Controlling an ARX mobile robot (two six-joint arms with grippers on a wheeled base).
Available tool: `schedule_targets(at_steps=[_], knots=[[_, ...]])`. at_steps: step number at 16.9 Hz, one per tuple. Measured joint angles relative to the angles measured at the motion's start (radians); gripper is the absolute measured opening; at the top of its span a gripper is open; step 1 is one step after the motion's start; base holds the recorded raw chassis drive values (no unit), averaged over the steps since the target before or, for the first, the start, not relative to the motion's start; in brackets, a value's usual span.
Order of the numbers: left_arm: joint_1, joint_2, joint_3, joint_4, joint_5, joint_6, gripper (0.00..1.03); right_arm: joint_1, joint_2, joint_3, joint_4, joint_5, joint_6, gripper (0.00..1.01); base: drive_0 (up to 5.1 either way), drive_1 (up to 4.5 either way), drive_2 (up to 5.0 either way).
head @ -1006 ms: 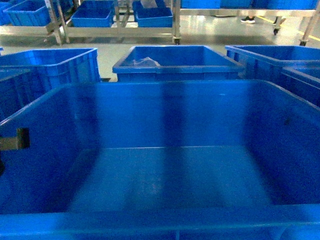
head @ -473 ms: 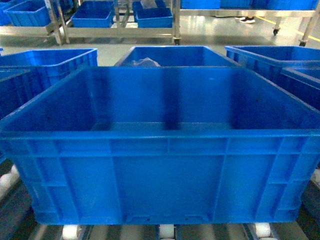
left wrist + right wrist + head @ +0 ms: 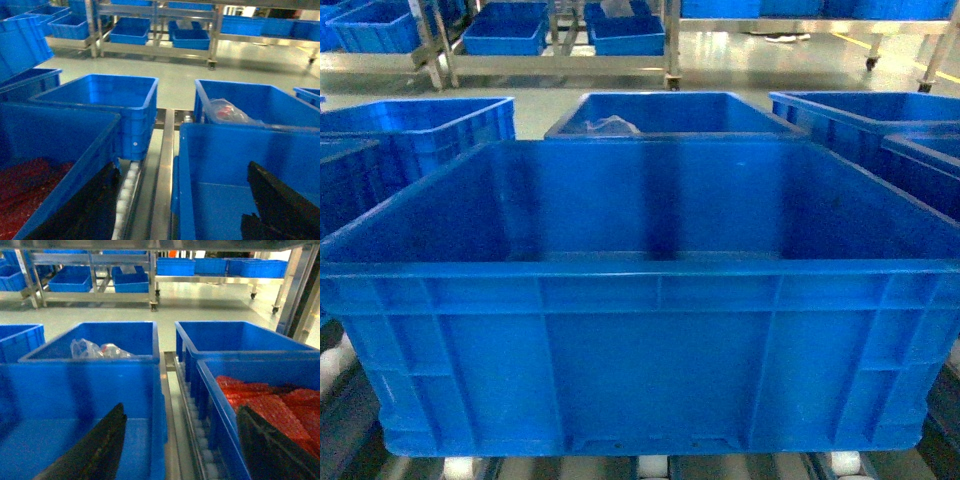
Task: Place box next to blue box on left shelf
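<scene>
The box [image 3: 650, 300], a large bright-blue crate, sits level on the white rollers [image 3: 655, 466] of the left shelf and fills the head view; it looks empty. My left gripper [image 3: 181, 172] is open, straddling the box's left wall [image 3: 182, 190] without touching it. One finger [image 3: 280, 205] hangs inside the box. My right gripper [image 3: 181, 410] is open too, astride the box's right wall [image 3: 157, 430], with one finger [image 3: 95, 450] inside. Neither gripper shows in the head view. Another blue box [image 3: 670, 115] holding a plastic bag stands right behind.
Blue crates flank the box on both sides. The left one [image 3: 50, 150] and the right one [image 3: 260, 395] hold red material. A metal rail [image 3: 162, 170] and roller rows [image 3: 202, 440] run between them. Racks with more blue crates [image 3: 505, 35] stand across the floor.
The box went from raised and close under the head camera to resting on the rollers, then settled slightly lower. The dark finger once at the head view's left edge is gone.
</scene>
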Motion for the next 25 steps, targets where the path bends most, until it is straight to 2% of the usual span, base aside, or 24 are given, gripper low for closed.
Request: schedule_targets(at_steps=[1, 2, 6, 7, 8, 9, 10, 11, 15, 16, 19, 25], knots=[[0.024, -0.035, -0.043, 0.009, 0.072, 0.013, 0.63, -0.024, -0.023, -0.037, 0.002, -0.034, -0.003, 0.57, 0.0, 0.0, 0.0], [0.04, -0.061, -0.076, 0.009, 0.113, 0.023, 0.52, -0.044, -0.05, -0.07, 0.002, -0.066, -0.008, 0.47, 0.0, 0.0, 0.0], [0.102, -0.18, -0.171, -0.01, 0.178, 0.03, 0.1, -0.123, -0.172, -0.168, -0.011, -0.143, -0.014, 0.04, 0.0, 0.0, 0.0], [0.115, -0.216, -0.195, -0.025, 0.195, 0.031, 0.02, -0.14, -0.206, -0.195, -0.025, -0.163, -0.017, 0.02, 0.0, 0.0, 0.0], [0.125, -0.24, -0.209, -0.036, 0.205, 0.031, 0.02, -0.15, -0.229, -0.208, -0.034, -0.175, -0.017, 0.02, 0.0, 0.0, 0.0], [0.159, -0.263, -0.22, -0.053, 0.26, 0.032, 0.02, -0.162, -0.251, -0.22, -0.045, -0.185, -0.016, 0.02, 0.0, 0.0, 0.0], [0.209, -0.29, -0.234, -0.064, 0.291, 0.033, 0.02, -0.176, -0.275, -0.231, -0.055, -0.201, -0.017, 0.02, 0.0, 0.0, 0.0], [0.22, -0.357, -0.259, -0.104, 0.298, 0.033, 0.02, -0.277, -0.341, -0.259, -0.09, -0.286, -0.016, 0.02, 0.0, 0.0, 0.0], [0.217, -0.47, -0.288, -0.184, 0.3, 0.033, 0.02, -0.27, -0.452, -0.291, -0.167, -0.294, -0.017, 0.02, 0.0, 0.0, 0.0], [0.217, -0.489, -0.315, -0.153, 0.299, 0.033, 0.02, -0.27, -0.476, -0.299, -0.183, -0.294, -0.017, 0.02, 0.0, 0.0, 0.0], [0.217, -0.568, -0.315, -0.233, 0.301, 0.033, 0.02, -0.27, -0.535, -0.322, -0.206, -0.296, -0.017, 0.02, 0.0, 0.0, 0.0], [0.217, -0.6, -0.315, -0.267, 0.301, 0.033, 0.02, -0.27, -0.567, -0.322, -0.232, -0.296, -0.017, 0.02, 0.0, 0.0, 0.0]])
